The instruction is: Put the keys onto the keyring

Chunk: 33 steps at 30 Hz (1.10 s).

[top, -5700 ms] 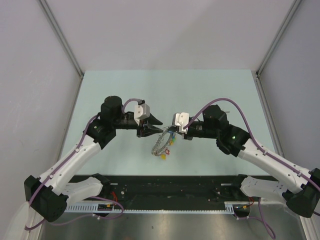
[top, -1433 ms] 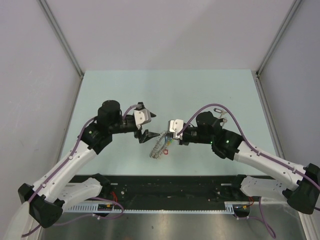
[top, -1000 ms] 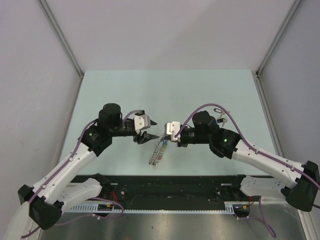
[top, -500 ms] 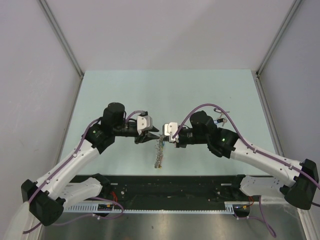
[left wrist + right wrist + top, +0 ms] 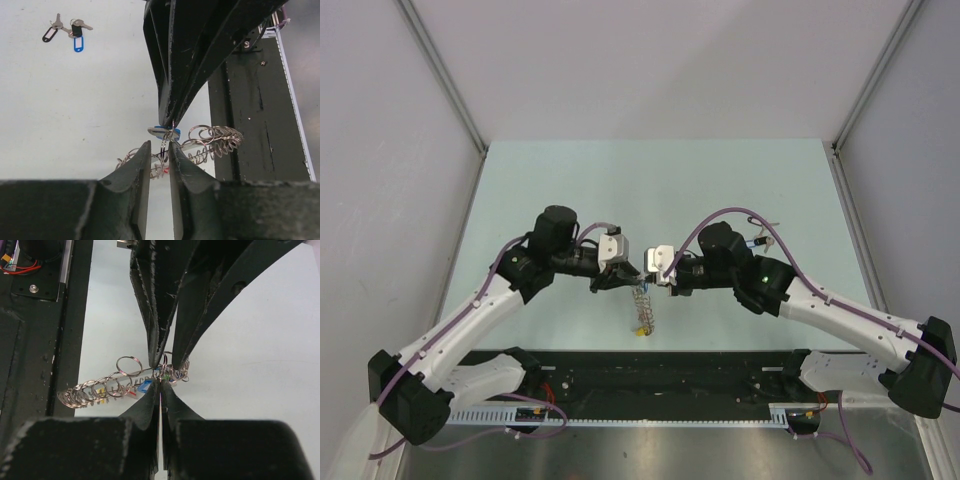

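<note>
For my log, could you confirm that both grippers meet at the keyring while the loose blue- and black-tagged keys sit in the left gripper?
Not quite: the keys lie on the table, apart from the left gripper, as the left wrist view shows. That gripper and the right gripper do meet at the keyring.

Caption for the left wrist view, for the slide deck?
Right gripper pinches the keyring; left gripper straddles it, loose keys beyond.
</note>
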Each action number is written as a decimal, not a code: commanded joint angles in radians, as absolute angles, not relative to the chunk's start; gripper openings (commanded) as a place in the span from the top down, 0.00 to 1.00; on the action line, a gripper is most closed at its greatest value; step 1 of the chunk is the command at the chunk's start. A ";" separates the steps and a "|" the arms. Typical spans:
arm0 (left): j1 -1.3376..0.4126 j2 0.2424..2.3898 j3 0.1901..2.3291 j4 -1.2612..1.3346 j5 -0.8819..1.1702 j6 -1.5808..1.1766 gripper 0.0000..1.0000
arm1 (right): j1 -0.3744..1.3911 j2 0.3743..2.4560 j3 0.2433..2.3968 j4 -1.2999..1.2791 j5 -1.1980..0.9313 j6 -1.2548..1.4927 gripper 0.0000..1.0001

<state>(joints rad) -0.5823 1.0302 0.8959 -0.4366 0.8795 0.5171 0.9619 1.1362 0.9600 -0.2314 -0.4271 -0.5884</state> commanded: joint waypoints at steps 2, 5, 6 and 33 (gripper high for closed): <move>-0.583 1.042 0.933 -0.465 0.945 0.549 0.83 | 0.973 1.127 1.028 -0.190 -0.431 -0.606 1.00; -0.584 1.040 0.931 -0.454 0.948 0.542 0.95 | 0.976 1.127 1.028 -0.195 -0.428 -0.607 1.00; -0.584 1.040 0.931 -0.450 0.943 0.538 0.99 | 0.977 1.129 1.029 -0.198 -0.425 -0.607 1.00; -0.578 0.854 0.675 0.270 0.617 -0.152 1.00 | 0.988 1.051 0.937 -0.149 -0.321 -0.557 1.00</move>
<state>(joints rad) -0.5816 0.8940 0.7052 0.0341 0.7189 -0.0151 0.9752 1.0721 0.9516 -0.2058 -0.2955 -0.5835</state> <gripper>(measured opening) 0.006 0.009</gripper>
